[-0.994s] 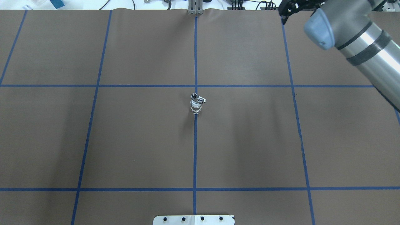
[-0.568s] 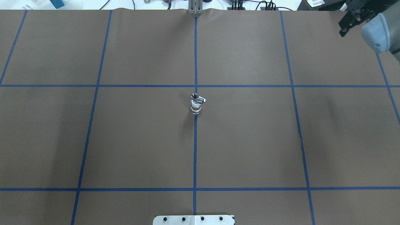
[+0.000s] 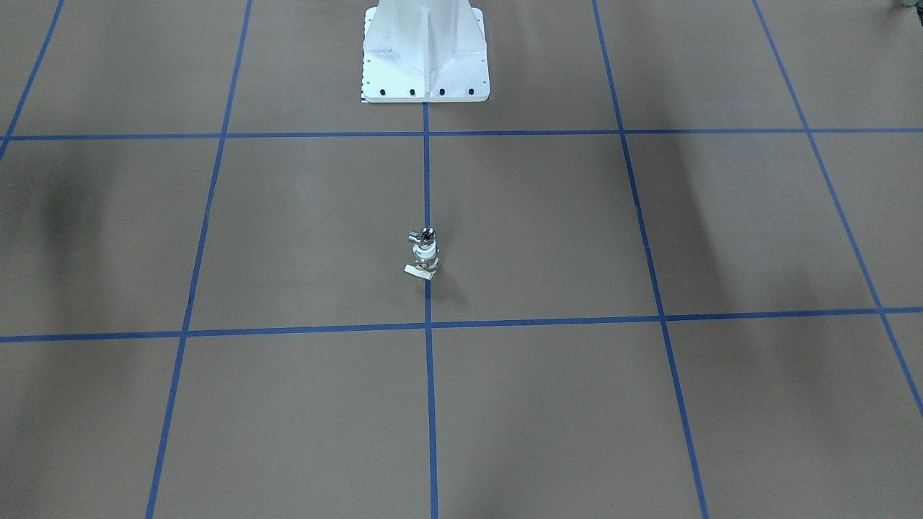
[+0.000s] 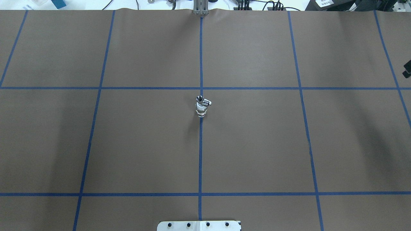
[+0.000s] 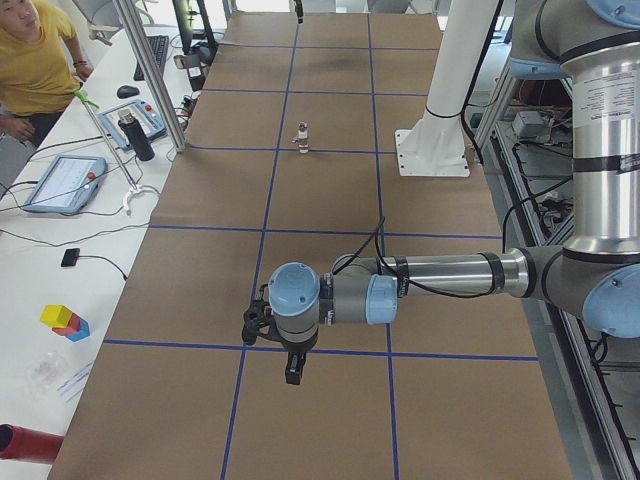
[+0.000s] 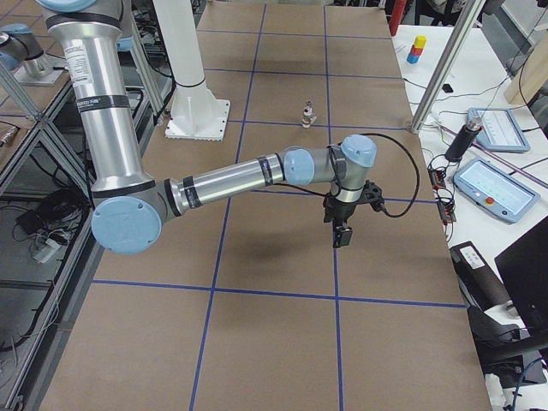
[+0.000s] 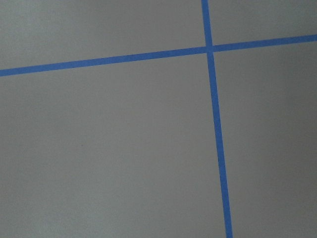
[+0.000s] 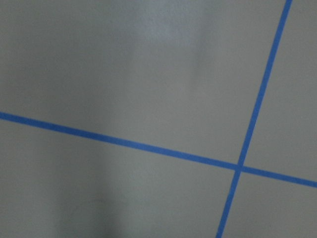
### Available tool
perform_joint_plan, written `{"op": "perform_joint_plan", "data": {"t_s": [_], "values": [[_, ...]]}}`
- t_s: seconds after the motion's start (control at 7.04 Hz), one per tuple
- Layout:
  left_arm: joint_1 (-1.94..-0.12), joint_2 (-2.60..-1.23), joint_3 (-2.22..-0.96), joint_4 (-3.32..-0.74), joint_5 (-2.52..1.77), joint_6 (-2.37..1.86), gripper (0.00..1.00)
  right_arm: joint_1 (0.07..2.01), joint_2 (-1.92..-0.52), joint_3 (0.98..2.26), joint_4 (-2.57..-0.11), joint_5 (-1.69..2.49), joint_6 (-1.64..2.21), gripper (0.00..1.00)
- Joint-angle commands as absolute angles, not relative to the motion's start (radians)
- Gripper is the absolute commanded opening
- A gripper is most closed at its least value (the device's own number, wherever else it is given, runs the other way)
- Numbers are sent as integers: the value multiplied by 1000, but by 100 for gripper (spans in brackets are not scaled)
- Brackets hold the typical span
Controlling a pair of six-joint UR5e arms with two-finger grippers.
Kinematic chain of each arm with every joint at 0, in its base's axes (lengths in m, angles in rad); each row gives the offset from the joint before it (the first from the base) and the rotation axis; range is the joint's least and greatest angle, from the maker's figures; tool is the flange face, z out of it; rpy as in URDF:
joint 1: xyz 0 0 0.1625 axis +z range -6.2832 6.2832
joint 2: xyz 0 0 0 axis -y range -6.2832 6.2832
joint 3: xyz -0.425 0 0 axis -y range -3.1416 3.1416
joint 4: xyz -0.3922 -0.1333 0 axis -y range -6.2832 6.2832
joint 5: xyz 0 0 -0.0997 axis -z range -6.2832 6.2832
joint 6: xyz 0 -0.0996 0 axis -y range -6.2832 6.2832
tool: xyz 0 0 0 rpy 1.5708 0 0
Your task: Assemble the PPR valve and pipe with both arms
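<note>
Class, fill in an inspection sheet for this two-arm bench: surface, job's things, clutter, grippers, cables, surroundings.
surface: brown table cover with blue tape grid.
job's things: PPR valve upright at the centre, pipe on top; they look joined.
clutter: nothing seen.
grippers: left gripper and right gripper hang over bare cover, away from the stack; open or shut cannot be told.
cables: black cable loops off the left arm; another off the right arm.
surroundings: white pedestal; operator and tablets at side benches.
</note>
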State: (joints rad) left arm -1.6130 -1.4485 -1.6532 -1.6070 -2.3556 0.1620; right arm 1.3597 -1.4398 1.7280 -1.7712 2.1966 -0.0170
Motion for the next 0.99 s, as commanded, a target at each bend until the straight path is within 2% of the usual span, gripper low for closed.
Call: {"op": "perform_joint_plan", "data": {"t_s": [0.0, 0.85], "values": [[-1579, -1471, -1666, -1609, -2355, 127, 100, 1390, -1567, 1822, -1772, 2200, -31, 99], [-1577, -1460, -1693, -1609, -2355, 135, 100, 1472, -1631, 1807, -1770, 2281, -49, 99]]}}
